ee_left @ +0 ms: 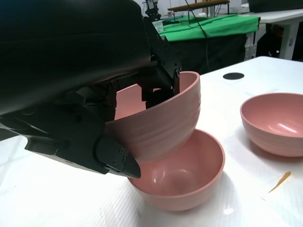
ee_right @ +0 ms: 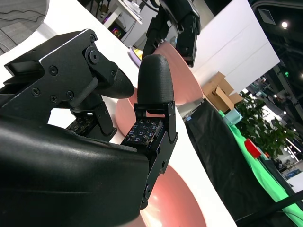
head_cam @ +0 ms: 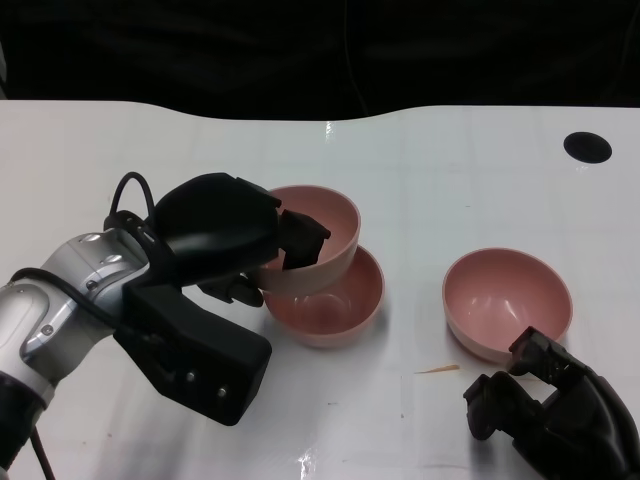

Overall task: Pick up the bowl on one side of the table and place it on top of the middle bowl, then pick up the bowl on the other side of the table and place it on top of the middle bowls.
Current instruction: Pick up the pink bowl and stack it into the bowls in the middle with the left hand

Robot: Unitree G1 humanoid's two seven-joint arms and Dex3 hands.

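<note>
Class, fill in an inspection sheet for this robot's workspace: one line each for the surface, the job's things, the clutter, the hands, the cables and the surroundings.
Surface: white table, with a black round port near its far right corner.
Job's things: three pink bowls; the held bowl is tilted above the middle bowl; the right bowl stands alone.
Clutter: a small orange sliver near the right bowl.
Hands: left hand grips the held bowl's rim; right hand lies by the right bowl, holding nothing.
Cables: a black cable loops at the left wrist.
Surroundings: a green-covered table and a plant beyond.
</note>
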